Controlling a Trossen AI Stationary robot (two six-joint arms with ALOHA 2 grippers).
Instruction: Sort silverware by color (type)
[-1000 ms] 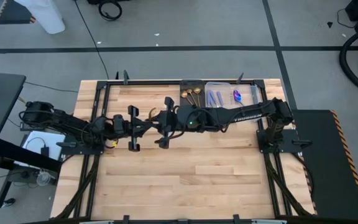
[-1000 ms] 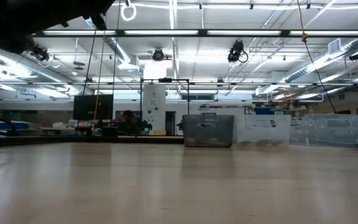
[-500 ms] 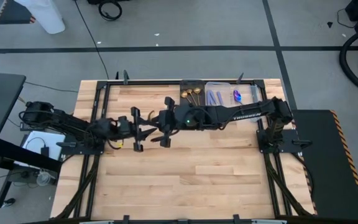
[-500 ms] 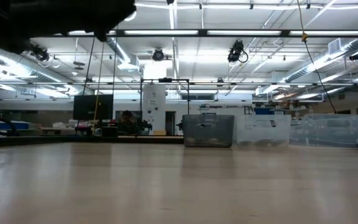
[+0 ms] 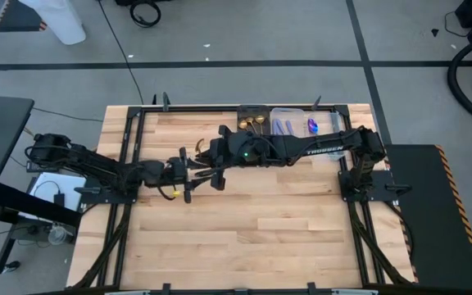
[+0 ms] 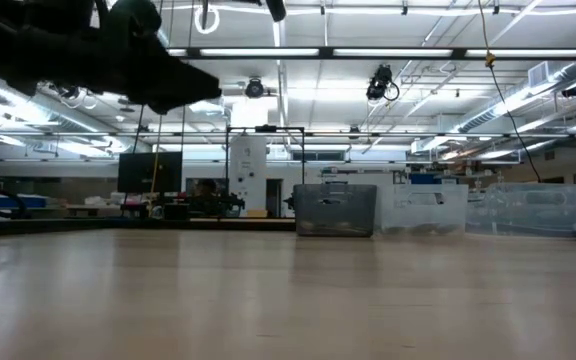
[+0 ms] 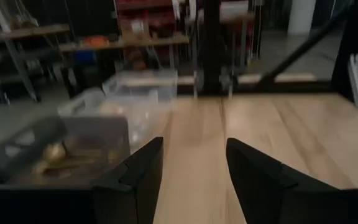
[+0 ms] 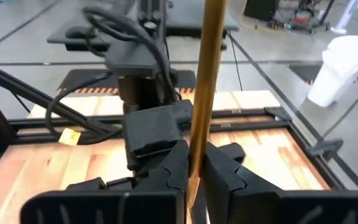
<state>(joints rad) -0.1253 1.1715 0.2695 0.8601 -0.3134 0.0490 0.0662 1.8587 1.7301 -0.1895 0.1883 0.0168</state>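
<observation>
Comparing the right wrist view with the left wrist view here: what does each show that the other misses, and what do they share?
Only the right wrist view shows the right gripper shut on a gold utensil that stands upright between its fingers, with the other arm just beyond it. Only the left wrist view shows the left gripper open and empty, the dark tray bin holding gold pieces, and a clear bin behind it. Both show the wooden table.
</observation>
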